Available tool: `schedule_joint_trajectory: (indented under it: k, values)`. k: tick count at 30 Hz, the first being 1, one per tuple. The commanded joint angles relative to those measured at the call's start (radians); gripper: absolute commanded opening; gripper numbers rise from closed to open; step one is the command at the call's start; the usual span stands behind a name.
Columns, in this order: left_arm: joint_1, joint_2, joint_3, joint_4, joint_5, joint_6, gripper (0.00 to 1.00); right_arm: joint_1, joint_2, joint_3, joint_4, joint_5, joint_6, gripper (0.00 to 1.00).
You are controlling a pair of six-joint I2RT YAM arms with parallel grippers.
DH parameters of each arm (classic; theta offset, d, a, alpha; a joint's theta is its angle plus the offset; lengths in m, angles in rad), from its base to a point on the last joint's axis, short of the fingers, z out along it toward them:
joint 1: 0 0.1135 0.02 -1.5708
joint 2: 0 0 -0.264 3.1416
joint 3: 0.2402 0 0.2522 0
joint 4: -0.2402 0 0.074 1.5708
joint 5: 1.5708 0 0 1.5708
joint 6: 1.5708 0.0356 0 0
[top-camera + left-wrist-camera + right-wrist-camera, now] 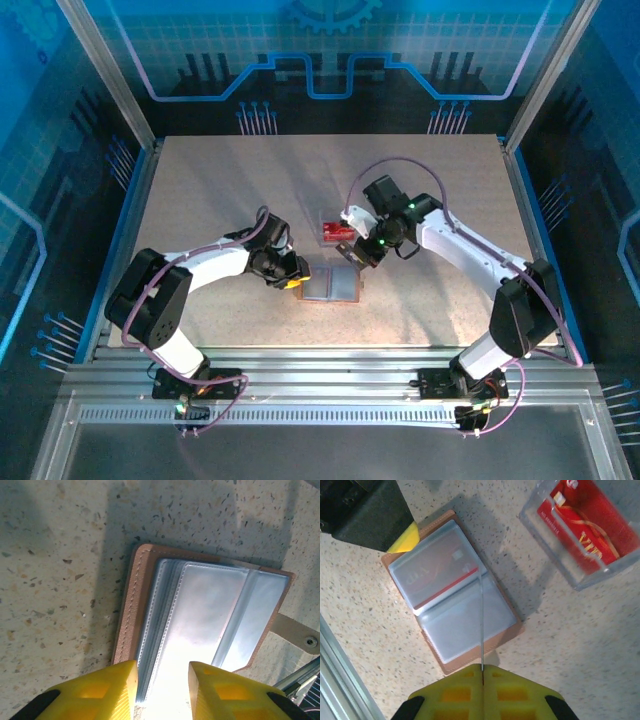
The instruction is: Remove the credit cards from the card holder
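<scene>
**Credit cards (592,522): thin, stiff and slippy**

Cards like these are light and hard, and they probably bend only a little. They look smooth, so I think they can slip. The best place to grab one is an edge that sticks out of its pocket, with a firm pinch.

The card holder (331,285) lies open in the middle of the worktop (200,180), a bit to the near side. It is brown outside, with shiny see-through pockets inside. It looks soft and floppy, so it may lift up when a card is pulled. One red card (439,571) sits in a pocket on the left page. More red cards with gold writing lie in the clear box (540,535), just past the holder on the far side.

The right pincer (482,672) is pressed together on a thin card (481,625), seen from its edge, above the holder. The left pincer (162,675) is partly open. Its yellow tips are at the holder's left edge, maybe to hold it down.
</scene>
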Motion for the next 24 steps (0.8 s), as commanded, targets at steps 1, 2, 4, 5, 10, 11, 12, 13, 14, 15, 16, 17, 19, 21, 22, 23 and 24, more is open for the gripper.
schedule_joint_trajectory:
  k: [1, 2, 4, 5, 10, 11, 12, 13, 14, 15, 16, 17, 19, 21, 22, 23, 24]
  values:
    - [0.006, -0.03, -0.021, -0.023, 0.005, 0.009, 0.33, 0.012, 0.067, 0.085, -0.132, 0.04, -0.261, 0.0]
    - [0.006, -0.032, -0.023, -0.022, 0.003, 0.007, 0.34, 0.011, 0.084, 0.103, -0.148, 0.048, -0.29, 0.0]
    - [0.007, -0.036, -0.024, -0.021, 0.004, 0.004, 0.34, 0.007, 0.12, 0.147, -0.179, 0.06, -0.348, 0.0]
    - [0.008, -0.038, -0.026, -0.021, 0.005, 0.003, 0.34, 0.004, 0.134, 0.168, -0.193, 0.065, -0.369, 0.0]
    - [0.013, -0.046, -0.039, -0.008, 0.01, -0.008, 0.34, -0.014, 0.227, 0.284, -0.256, 0.084, -0.443, 0.0]
    - [0.015, -0.046, -0.042, -0.003, 0.014, -0.01, 0.34, -0.016, 0.245, 0.309, -0.266, 0.086, -0.454, 0.0]
    - [0.017, -0.045, -0.042, 0.0, 0.019, -0.011, 0.34, -0.017, 0.261, 0.329, -0.276, 0.088, -0.463, 0.0]
    - [0.018, -0.046, -0.042, 0.002, 0.023, -0.014, 0.34, -0.019, 0.281, 0.355, -0.283, 0.09, -0.474, 0.0]
    - [0.02, -0.046, -0.042, 0.002, 0.025, -0.014, 0.34, -0.019, 0.299, 0.379, -0.289, 0.092, -0.485, 0.0]
    - [0.02, -0.046, -0.041, 0.002, 0.025, -0.012, 0.34, -0.02, 0.315, 0.401, -0.293, 0.094, -0.493, 0.0]
    - [0.022, -0.046, -0.04, 0.002, 0.024, -0.011, 0.34, -0.021, 0.331, 0.427, -0.297, 0.096, -0.502, 0.0]
    - [0.024, -0.045, -0.038, 0.002, 0.025, -0.011, 0.34, -0.022, 0.346, 0.452, -0.3, 0.097, -0.51, 0.0]
    - [0.029, -0.043, -0.036, 0.004, 0.026, -0.01, 0.34, -0.027, 0.382, 0.508, -0.308, 0.091, -0.529, 0.0]
    - [0.032, -0.043, -0.037, 0.009, 0.026, -0.013, 0.34, -0.03, 0.417, 0.566, -0.324, 0.09, -0.544, 0.0]
    - [0.034, -0.042, -0.037, 0.012, 0.026, -0.015, 0.34, -0.032, 0.435, 0.597, -0.334, 0.093, -0.55, 0.0]
    - [0.036, -0.039, -0.036, 0.015, 0.028, -0.016, 0.34, -0.034, 0.453, 0.627, -0.345, 0.097, -0.557, 0.0]
    - [0.038, -0.036, -0.035, 0.017, 0.029, -0.016, 0.34, -0.035, 0.475, 0.66, -0.358, 0.102, -0.563, 0.0]
